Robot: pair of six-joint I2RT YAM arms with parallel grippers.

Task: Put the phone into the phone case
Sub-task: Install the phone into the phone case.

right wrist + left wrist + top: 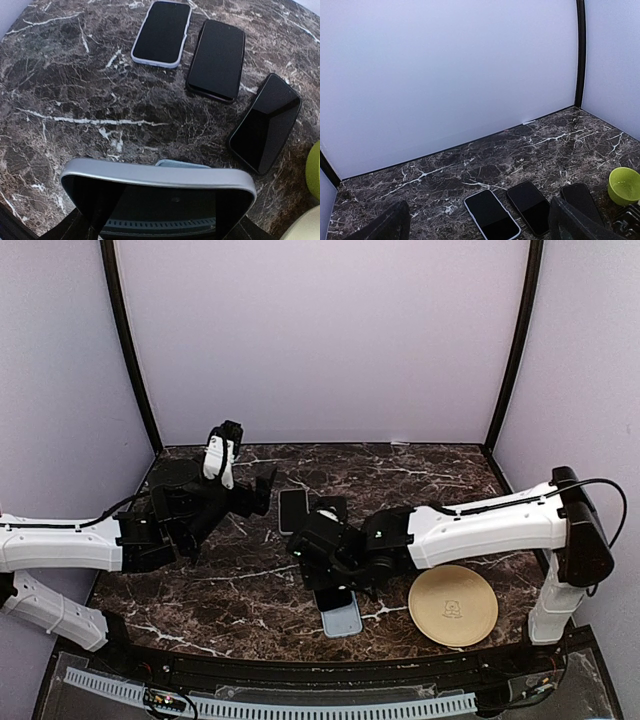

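My right gripper (160, 222) grips the phone (165, 192) across its width, jaws set fairly wide, one finger on each long side. From my right wrist I see the phone tilted, its silver rim uppermost and its dark face turned toward the camera. Just beyond that rim a sliver of the light blue phone case (175, 163) shows on the bench (65, 100). From above, the case lies flat near the front edge of the bench, about midway along it, and the phone's dark body overlaps the case's far end. I cannot tell whether the phone's lower end touches the case or hangs just over it. My left gripper (479, 226) stands as wide as it goes and holds nothing. Its two dark fingers (575, 222) frame the lower corners of my left wrist view, off the bench surface, toward the back left part of the bench. Three spare handsets lie side by side near the middle of the bench, apart from each other and from both my tools: a white-edged phone (162, 32) and two black phones (216, 59). A green bowl (624, 185) sits just past the last of them. A tan plate (453, 605) rests near the front right corner, close beside the case but not touching it.
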